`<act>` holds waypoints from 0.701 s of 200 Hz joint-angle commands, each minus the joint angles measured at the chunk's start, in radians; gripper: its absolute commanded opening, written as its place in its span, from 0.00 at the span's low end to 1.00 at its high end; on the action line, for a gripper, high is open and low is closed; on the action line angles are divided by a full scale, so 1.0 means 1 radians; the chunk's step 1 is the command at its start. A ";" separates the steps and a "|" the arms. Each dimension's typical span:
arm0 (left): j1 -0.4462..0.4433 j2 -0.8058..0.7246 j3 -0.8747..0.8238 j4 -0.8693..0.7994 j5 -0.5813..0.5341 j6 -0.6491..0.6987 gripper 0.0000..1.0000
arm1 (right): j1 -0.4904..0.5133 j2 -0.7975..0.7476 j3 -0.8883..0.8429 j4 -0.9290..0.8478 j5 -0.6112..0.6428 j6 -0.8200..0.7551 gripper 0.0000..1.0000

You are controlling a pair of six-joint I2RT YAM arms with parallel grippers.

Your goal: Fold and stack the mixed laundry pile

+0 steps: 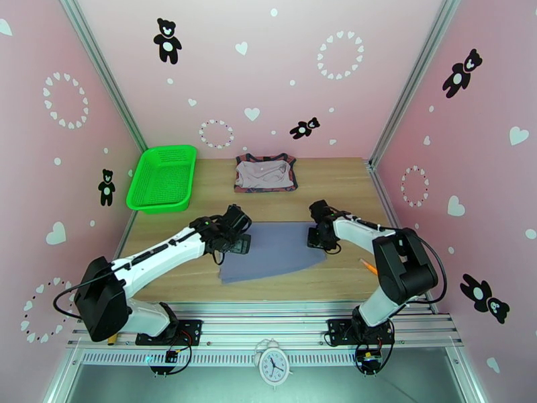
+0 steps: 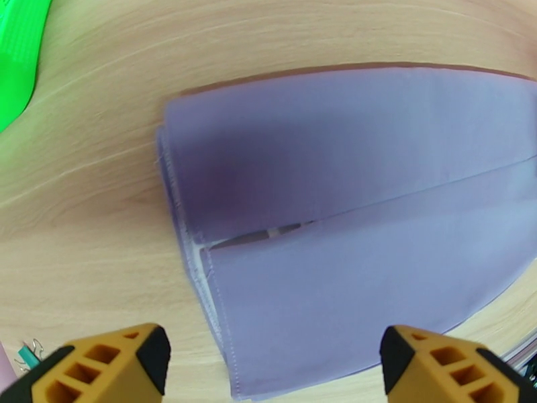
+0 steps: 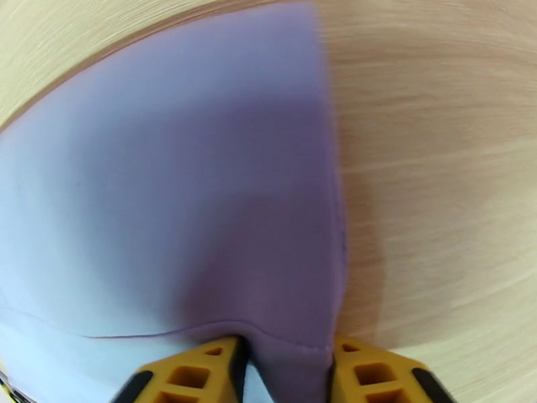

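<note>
A grey-lavender shirt lies folded flat on the wooden table between the two arms. My left gripper hangs over its left edge, open, fingertips spread wide above the hem of the shirt. My right gripper is at the shirt's right edge, shut on a pinch of the shirt that bunches between the yellow fingers. At the back of the table a pale mauve-beige piece rests folded on the brick-red tank top with dark trim.
A green mesh basket stands at the back left of the table. An orange pen-like object lies near the right arm. Pink walls close in the sides and back.
</note>
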 commanded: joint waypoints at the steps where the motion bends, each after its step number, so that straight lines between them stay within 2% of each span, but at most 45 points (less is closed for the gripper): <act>1: 0.012 -0.054 -0.026 0.001 0.000 0.001 0.88 | 0.035 0.110 -0.032 0.029 -0.083 0.014 0.23; 29: 0.020 -0.069 -0.044 -0.004 0.011 -0.009 0.88 | 0.059 0.120 -0.019 0.043 -0.081 0.007 0.00; 53: 0.020 -0.054 -0.050 0.000 0.025 -0.023 0.87 | 0.059 0.056 0.025 -0.030 -0.027 -0.040 0.00; 95: 0.020 -0.008 -0.066 0.053 0.089 -0.051 0.83 | 0.033 -0.087 0.154 -0.230 0.146 -0.190 0.00; 123: 0.018 0.048 -0.070 0.112 0.121 -0.072 0.79 | -0.030 -0.124 0.222 -0.269 0.167 -0.295 0.00; 140: 0.019 0.095 -0.071 0.170 0.144 -0.093 0.72 | -0.059 -0.119 0.263 -0.281 0.165 -0.350 0.00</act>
